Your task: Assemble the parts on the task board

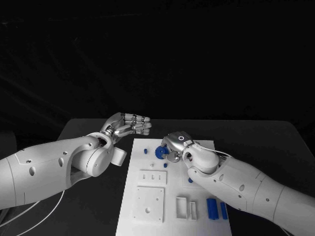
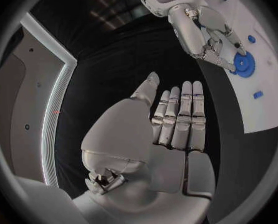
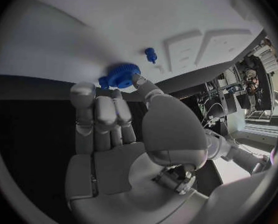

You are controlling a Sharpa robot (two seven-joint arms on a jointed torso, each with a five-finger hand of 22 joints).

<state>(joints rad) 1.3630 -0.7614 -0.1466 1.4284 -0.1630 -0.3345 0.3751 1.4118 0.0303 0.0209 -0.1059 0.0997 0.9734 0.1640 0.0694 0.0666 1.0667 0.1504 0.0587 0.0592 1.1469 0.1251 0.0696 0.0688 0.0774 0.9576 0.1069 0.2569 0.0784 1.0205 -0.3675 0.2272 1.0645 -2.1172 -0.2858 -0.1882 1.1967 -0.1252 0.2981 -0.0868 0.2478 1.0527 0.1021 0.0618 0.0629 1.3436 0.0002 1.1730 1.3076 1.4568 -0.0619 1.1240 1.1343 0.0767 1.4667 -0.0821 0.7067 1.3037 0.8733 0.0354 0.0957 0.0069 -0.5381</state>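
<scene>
The white task board (image 1: 200,226) lies lengthwise in the middle of the table. A blue gear (image 1: 161,152) lies flat near its far end. My right hand (image 1: 178,146) is bent down over it, and its thumb and fingertips pinch the blue gear (image 3: 118,74) at its rim. The left wrist view shows the gear (image 2: 243,62) on the board (image 2: 263,114) with those fingertips (image 2: 221,52) at its edge. My left hand (image 1: 129,125) hovers off the board's far left corner; the left hand (image 2: 176,119) has straight fingers side by side and holds nothing.
Small blue pegs (image 1: 144,152) lie near the gear, and one peg (image 3: 151,55) sits just beyond it. Two blue cylinders (image 1: 211,208) lie at the board's near right. Raised white blocks (image 1: 149,204) fill its near left. Dark table (image 1: 271,142) flanks the board.
</scene>
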